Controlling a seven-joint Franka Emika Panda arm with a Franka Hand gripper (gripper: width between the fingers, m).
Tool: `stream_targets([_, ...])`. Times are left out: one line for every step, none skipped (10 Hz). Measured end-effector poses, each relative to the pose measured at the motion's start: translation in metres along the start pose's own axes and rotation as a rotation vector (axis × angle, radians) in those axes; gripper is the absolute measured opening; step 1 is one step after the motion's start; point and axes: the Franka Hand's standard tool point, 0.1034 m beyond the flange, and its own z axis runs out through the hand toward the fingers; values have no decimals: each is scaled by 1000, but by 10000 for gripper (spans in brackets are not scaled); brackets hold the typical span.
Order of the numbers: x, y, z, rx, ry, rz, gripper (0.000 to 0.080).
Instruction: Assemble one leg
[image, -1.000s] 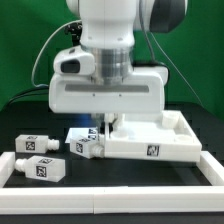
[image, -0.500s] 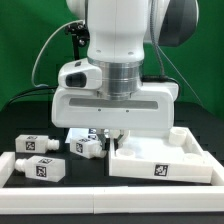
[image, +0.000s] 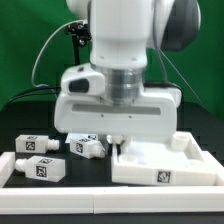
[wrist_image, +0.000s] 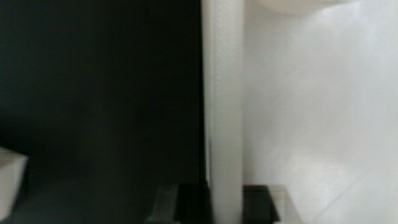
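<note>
My claw (image: 113, 141) is pinched narrow on the raised rim of the panel (image: 172, 160); in the wrist view this rim stands between my fingers (wrist_image: 178, 204). One leg (image: 86, 146) lies just beside the panel, on the exterior view's left. A second leg (image: 35, 143) and a third leg (image: 41, 168) lie farther from the panel on that same side.

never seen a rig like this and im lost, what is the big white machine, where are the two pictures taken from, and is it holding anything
The big white machine is a robot arm for assembling furniture. The exterior view comes from a camera off the arm; the wrist view comes from a camera on its wrist, looking past its two fingers. On the black table lie three tagged white legs and a large white panel with a raised rim. The fingers are shut on that panel's rim, which runs between them in the wrist view. No leg is held.
</note>
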Motion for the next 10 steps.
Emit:
stream_targets([6,0,4,-6,18,5,54])
stream_targets([10,0,6,-9,30,6,54])
stream_targets([16,-1,8,-13,38,3,54])
stream_targets([25,-1,8,-19,51,14,54])
stream_targets([25,-1,11,-34,38,31,58])
stream_targets([26,-1,12,-42,36,36,66])
stream_targets([26,-1,12,-42,38,41,69])
stream_targets([25,-1,12,-42,36,36,69])
stream_targets([25,0,12,-42,36,30,69])
stream_targets([25,0,12,-42,36,28,69])
